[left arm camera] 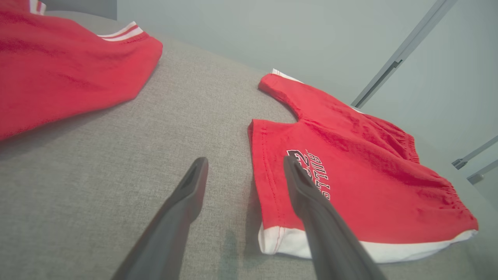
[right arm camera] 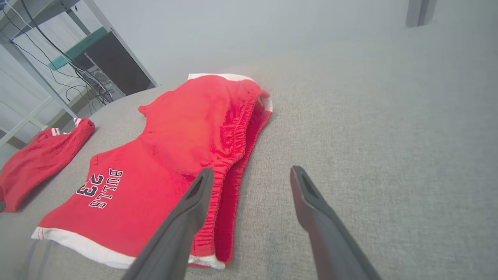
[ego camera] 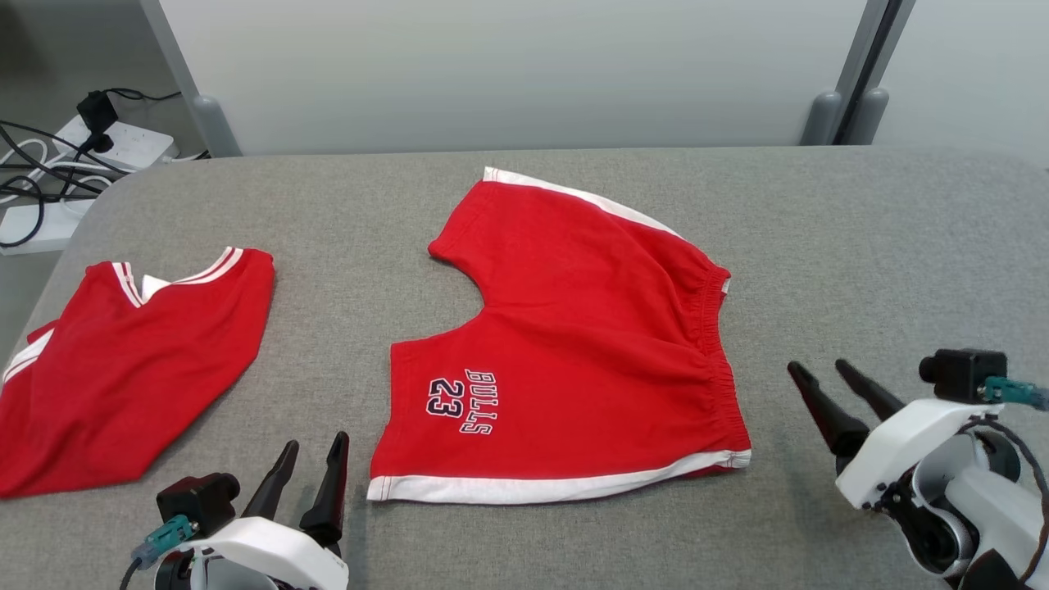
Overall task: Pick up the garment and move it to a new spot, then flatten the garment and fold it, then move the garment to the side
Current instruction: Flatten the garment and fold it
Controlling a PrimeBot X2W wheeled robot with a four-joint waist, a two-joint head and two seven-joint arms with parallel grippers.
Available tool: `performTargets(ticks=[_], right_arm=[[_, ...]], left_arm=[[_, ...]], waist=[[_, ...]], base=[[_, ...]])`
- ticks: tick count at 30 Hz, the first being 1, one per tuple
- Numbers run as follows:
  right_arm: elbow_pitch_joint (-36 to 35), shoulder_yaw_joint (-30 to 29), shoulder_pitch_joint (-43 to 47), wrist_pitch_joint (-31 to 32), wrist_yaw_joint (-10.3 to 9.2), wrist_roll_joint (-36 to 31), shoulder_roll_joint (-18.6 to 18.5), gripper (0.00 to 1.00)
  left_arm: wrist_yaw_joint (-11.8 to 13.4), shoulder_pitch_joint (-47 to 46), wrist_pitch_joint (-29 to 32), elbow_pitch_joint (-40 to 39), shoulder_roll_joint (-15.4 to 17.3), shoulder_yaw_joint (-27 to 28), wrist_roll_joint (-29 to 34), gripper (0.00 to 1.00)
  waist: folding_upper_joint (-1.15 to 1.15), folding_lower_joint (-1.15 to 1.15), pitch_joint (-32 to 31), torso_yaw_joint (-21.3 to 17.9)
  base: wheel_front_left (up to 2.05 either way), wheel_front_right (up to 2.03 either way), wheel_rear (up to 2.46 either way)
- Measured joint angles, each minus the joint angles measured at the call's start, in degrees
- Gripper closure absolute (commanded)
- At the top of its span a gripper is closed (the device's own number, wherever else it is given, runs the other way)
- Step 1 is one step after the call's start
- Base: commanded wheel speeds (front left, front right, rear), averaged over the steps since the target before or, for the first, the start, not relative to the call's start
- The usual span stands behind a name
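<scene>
Red shorts with white trim and "BULLS 23" print lie spread flat in the middle of the grey table, waistband to the right. The left wrist view shows the shorts from their leg hem, the right wrist view shows the shorts from the elastic waistband. My left gripper stands open near the front edge, just left of the lower leg hem, empty. My right gripper is open to the right of the waistband, apart from the cloth. Its fingers frame bare table beside the waistband.
A red jersey with striped white trim lies at the table's left edge, also as the jersey in the left wrist view. Power strips and cables sit at the back left. A pale wall panel stands behind the table.
</scene>
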Motion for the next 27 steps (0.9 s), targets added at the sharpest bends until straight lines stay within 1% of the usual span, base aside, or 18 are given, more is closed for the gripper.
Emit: performTargets(ticks=[3,6,9,12,15,18,22,27], right_arm=[[-0.15,-8.56,0.83,-0.4,0.0,-8.29,1.42,0.0],[-2.03,-17.12,4.14,-0.41,0.0,-16.93,3.34,0.0],[-4.24,-23.79,9.04,-0.41,0.0,-23.97,6.19,0.0],[-6.27,-28.84,13.05,-0.4,0.0,-29.87,8.6,0.0],[-8.24,-33.03,15.95,-0.41,0.0,-34.2,10.71,0.0],[-9.39,-35.05,18.52,-0.41,0.0,-37.28,12.44,0.0],[-10.85,-38.31,21.27,-0.41,0.0,-41.06,14.04,0.0],[-11.5,-40.9,23.64,-0.41,0.0,-44.76,15.57,0.0]], left_arm=[[0.0,1.59,0.0,-1.79,-1.51,3.34,5.12,0.0],[0.0,3.1,0.0,-3.0,-2.81,6.44,9.14,0.0],[0.0,4.58,0.0,-4.77,-3.69,8.95,12.49,0.0],[0.0,5.64,-0.01,-6.76,-4.86,11.83,15.75,0.0],[0.0,6.84,-0.01,-8.69,-5.38,14.17,19.07,0.0],[0.0,8.15,-0.01,-10.28,-6.17,15.72,22.06,0.0],[0.02,9.81,-0.01,-12.4,-6.58,16.71,26.09,0.0],[0.05,11.96,-0.01,-13.89,-6.64,16.94,28.22,0.0]], waist=[[0.0,0.0,-0.97,-0.11],[0.0,0.0,-1.54,-0.25],[0.0,0.0,-2.1,-0.36],[0.0,0.0,-2.67,-0.34],[0.0,0.0,-3.21,-0.24],[0.0,0.0,-3.72,-0.04],[0.0,0.0,-4.27,0.16],[0.0,0.0,-5.02,0.26]], base=[[0.0,0.0,0.0],[0.0,0.0,0.0],[0.0,0.0,0.0],[0.0,0.0,0.0],[0.0,0.0,0.0],[0.0,0.0,0.0],[0.0,0.0,0.0],[0.0,0.0,0.0]])
